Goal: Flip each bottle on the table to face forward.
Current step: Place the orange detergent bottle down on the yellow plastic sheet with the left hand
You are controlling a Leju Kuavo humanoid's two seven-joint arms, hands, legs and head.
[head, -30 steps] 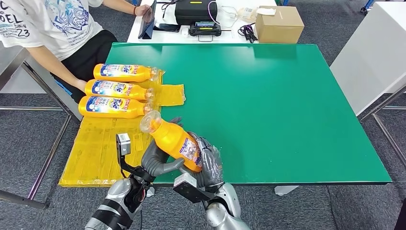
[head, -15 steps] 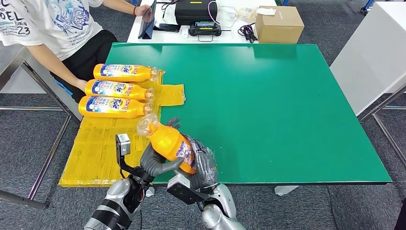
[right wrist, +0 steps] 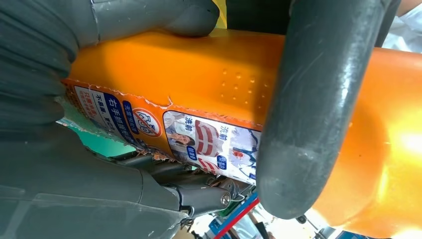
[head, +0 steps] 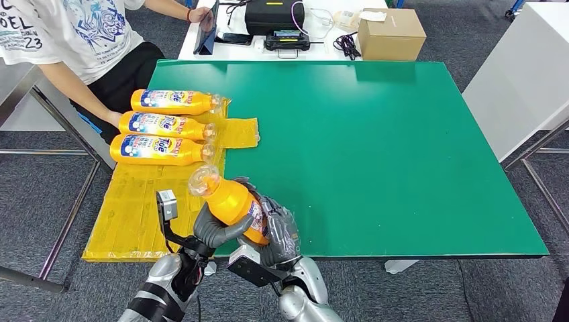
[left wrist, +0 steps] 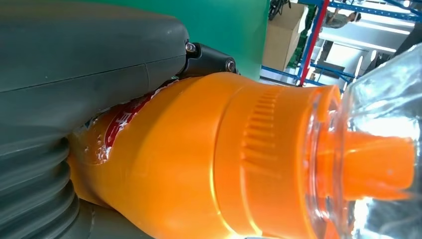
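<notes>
Fingers (head: 225, 235) of the left hand (head: 218, 231) curl under and around the orange bottle (head: 231, 201), and the right hand (head: 278, 231) wraps its lower half from the other side, so both hands are closed on it with no slack to see. In the right wrist view a thick dark finger (right wrist: 318, 109) lies straight across the bottle's body just above its torn label (right wrist: 199, 134).

Over the last second the bottle and both hands have slid toward the robot's left and a little nearer its body, and the neck has tipped more upright. It has come off the bare green table (head: 402, 154) toward the yellow mat (head: 144, 201). My reading is that the turning is in hand and the laying-down is not yet done.

The held bottle hangs above the near edge of the table, at the mat's corner, clear cap (head: 201, 180) pointing up and away. Three more bottles (head: 164, 125) lie side by side on the mat beyond it, brand labels up, caps toward the table's middle; they look finished. A person (head: 74, 40) sits beyond the mat's far corner.

The bottle itself is glossy orange plastic with a ribbed collar (left wrist: 261, 149) under the see-through cap, and its back label, small print and pictures, shows ragged edges.
</notes>
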